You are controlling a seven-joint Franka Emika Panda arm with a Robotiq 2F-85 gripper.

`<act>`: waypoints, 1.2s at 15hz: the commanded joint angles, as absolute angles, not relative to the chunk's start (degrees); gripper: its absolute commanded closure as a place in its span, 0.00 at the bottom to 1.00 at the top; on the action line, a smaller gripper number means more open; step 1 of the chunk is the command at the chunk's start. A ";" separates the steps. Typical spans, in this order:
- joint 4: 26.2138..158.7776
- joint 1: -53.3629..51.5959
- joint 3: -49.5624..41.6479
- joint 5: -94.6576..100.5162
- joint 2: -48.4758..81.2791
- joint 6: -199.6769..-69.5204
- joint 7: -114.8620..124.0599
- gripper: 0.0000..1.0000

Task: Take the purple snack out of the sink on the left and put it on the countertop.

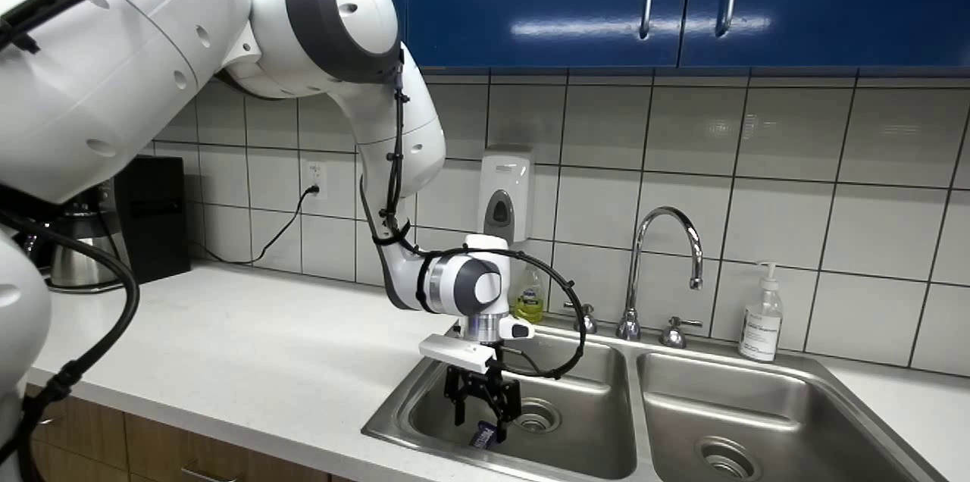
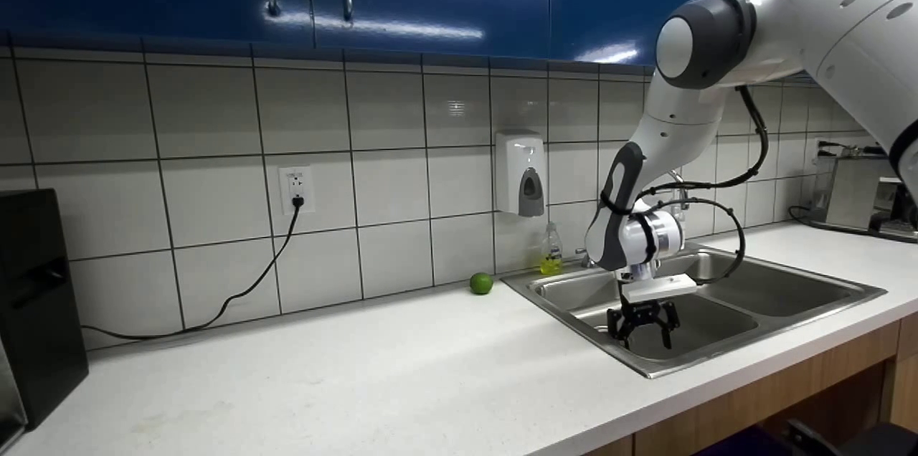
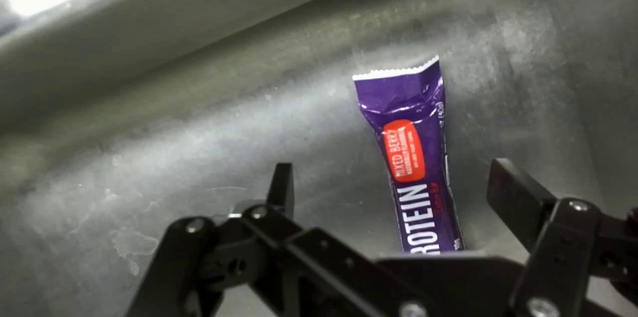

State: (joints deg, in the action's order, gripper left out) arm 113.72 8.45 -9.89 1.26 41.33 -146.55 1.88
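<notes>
Blue cabinets [image 1: 546, 4] hang high above a steel sink [image 1: 640, 421] with two basins side by side; a white tiled wall [image 2: 387, 191] stands behind the sink, and a white counter [image 2: 358, 377] surrounds it. A white robot arm [image 1: 371, 111] reaches over the sink with its end turned down. On the counter, well apart from the sink, stands a black machine [image 2: 43, 312]. A curved chrome faucet [image 1: 632, 292] rises from the back edge of the sink, where the two basins meet. A white dispenser [image 1: 504, 190] is fixed to the wall above the back of the sink. The black gripper [image 2: 647, 343] points down over the sink's left basin [image 1: 583, 429], its two fingers [image 3: 518, 197] spread wide and holding nothing. A clear pump bottle [image 1: 761, 323] stands at the back of the sink, behind the right basin [image 1: 720, 410]; a bottle of yellow liquid [image 1: 529, 304] stands behind the left one. The snack [image 3: 413, 157], a purple protein bar in a wrapper printed "MIXED BERRY", lies label up on the floor of the sink's left basin, near the drain [image 1: 537, 416]. In the wrist view it shows below the gripper, between the fingers, with a gap on either side. A green lime [image 2: 481, 283] rests on the counter near the back left corner of the sink.
</notes>
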 commanded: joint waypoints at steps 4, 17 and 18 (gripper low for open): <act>105.20 9.19 -8.91 0.34 47.70 -145.31 2.74 0.00; 98.52 9.23 -8.55 0.39 53.72 -143.95 2.43 0.26; 98.27 9.25 -8.53 0.40 53.92 -143.74 2.39 0.33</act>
State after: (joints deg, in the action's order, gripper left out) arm 100.62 8.45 -9.30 1.19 52.98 -146.02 2.07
